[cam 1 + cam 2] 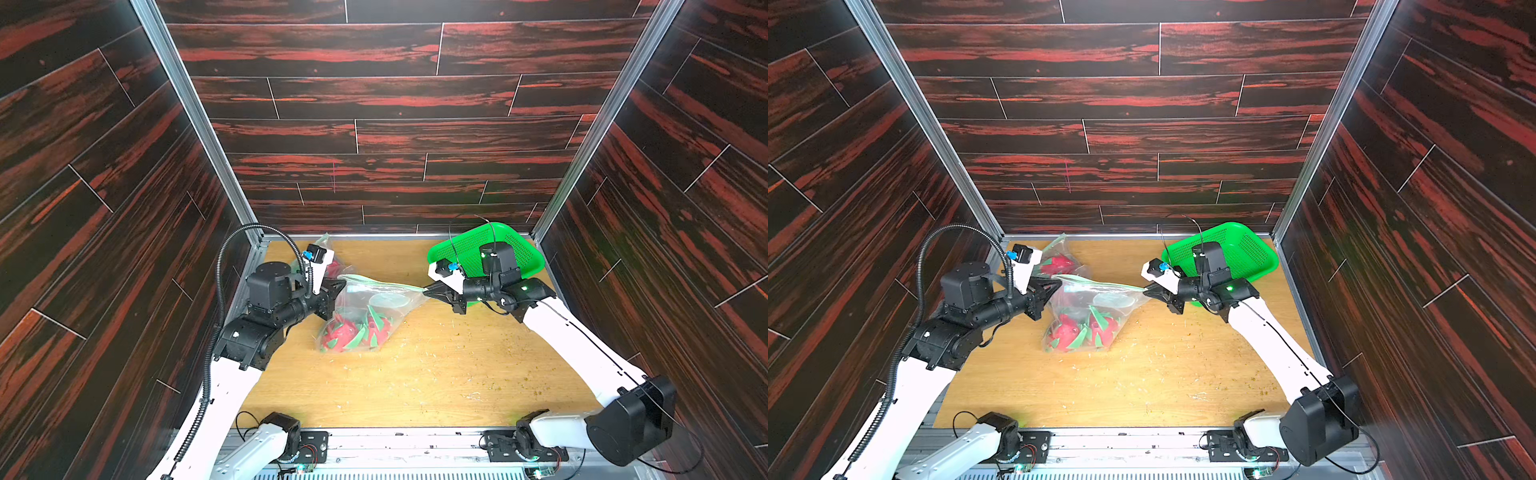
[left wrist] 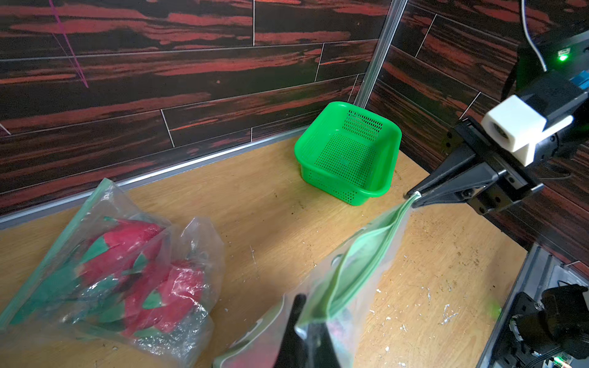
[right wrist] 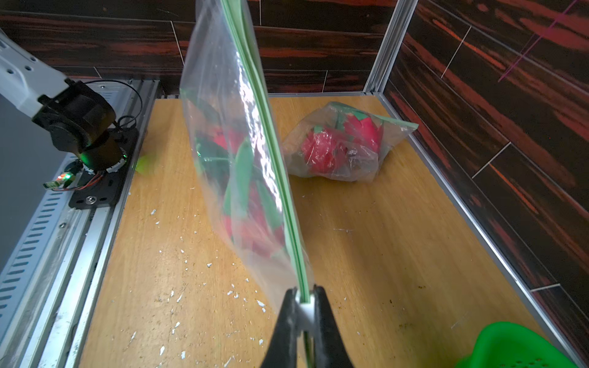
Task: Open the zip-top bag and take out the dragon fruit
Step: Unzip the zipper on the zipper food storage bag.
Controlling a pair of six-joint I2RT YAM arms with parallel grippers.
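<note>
Nearest my remote viewpoint, the front of the bench (image 1: 415,395) is littered with white flecks (image 1: 453,361). Just beyond, at mid-bench, the zip-top bag (image 1: 374,303) hangs stretched between the two arms by its green seal (image 2: 366,255).

The left jaws are clenched on one end of that seal. The right jaws are pinched tight on the other end, and the right wrist view shows the strip running edge-on out of them.

The dragon fruit (image 1: 345,332), red-pink with green scales, sits bunched in the bag's sagging lower end, on the side toward me. I cannot tell whether the bag touches the bench. In the left wrist view the seal's two strips seem to stand slightly apart near the left jaws.

Farther back, behind the left arm (image 1: 282,299), a second bag (image 1: 1059,257) lies crumpled on the bench near the rear wall, with more dragon fruit (image 2: 134,248) inside it. The green basket (image 1: 519,245) stands in the far right corner, and in both top views the right arm (image 1: 519,291) partly hides it. Dark red wood-pattern walls (image 1: 374,124) close the scene.
</note>
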